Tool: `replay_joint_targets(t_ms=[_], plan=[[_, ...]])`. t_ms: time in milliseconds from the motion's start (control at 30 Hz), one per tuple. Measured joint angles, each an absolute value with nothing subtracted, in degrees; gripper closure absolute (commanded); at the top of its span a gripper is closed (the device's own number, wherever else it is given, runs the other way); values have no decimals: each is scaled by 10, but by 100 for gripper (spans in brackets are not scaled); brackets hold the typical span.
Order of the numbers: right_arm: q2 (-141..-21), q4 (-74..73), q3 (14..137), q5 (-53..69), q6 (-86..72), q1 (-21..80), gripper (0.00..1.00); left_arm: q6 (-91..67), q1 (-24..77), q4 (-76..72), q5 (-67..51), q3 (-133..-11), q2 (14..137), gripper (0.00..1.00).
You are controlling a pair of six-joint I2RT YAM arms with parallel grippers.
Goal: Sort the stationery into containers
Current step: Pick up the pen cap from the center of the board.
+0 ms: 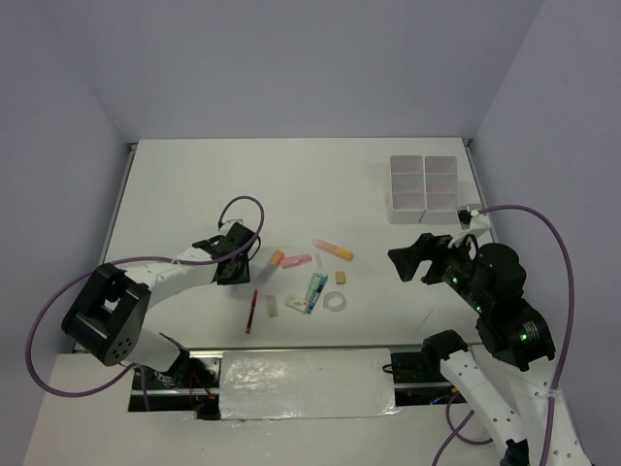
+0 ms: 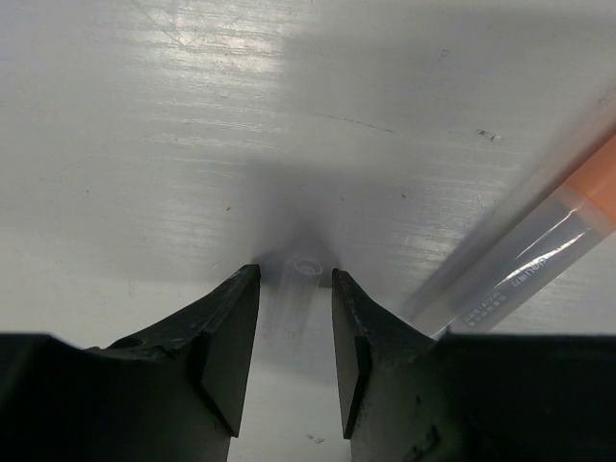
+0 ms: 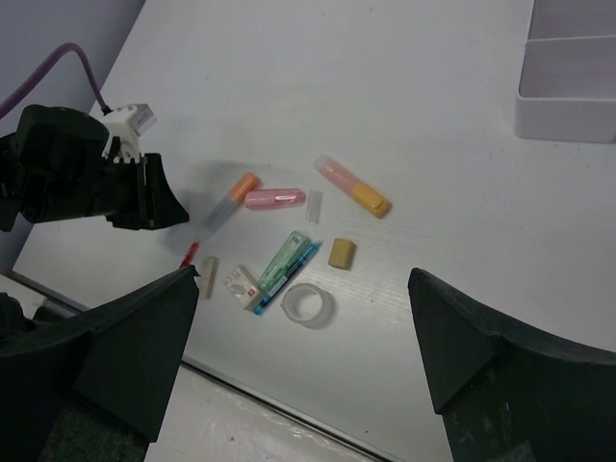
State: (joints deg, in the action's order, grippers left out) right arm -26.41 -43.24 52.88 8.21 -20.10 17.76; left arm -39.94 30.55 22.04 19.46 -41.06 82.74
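Note:
The stationery lies in a loose cluster at the table's front middle: orange-capped marker, pink marker, pink-yellow marker, yellow eraser, green packet, clear tape ring, thin red pen, white erasers. My left gripper is low on the table just left of the orange-capped marker, jaws narrowly open, a small clear tube lying at their tips. My right gripper is wide open and empty, raised right of the cluster. The white trays stand back right.
A purple cable loops over the left arm and another over the right arm. A foil-covered strip lies along the near edge between the bases. Purple walls close in the table's sides and back.

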Motion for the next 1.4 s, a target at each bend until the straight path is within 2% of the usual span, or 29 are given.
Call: replay_joint_targets(t_ms=[1033,1133,1300,1400], plan=[[-262,-423,528,84,-201,178,3,-410,317,198,187,-389,811,52],[-262,-419,528,84,-201,178,3,-410,317,191,187,-383,807,54],[-262,-415,527,84,-201,178,3,-410,317,184,188,-377,804,67],[-261,-416,524,84,-202,178,3,-412,317,180,188,-374,801,69]])
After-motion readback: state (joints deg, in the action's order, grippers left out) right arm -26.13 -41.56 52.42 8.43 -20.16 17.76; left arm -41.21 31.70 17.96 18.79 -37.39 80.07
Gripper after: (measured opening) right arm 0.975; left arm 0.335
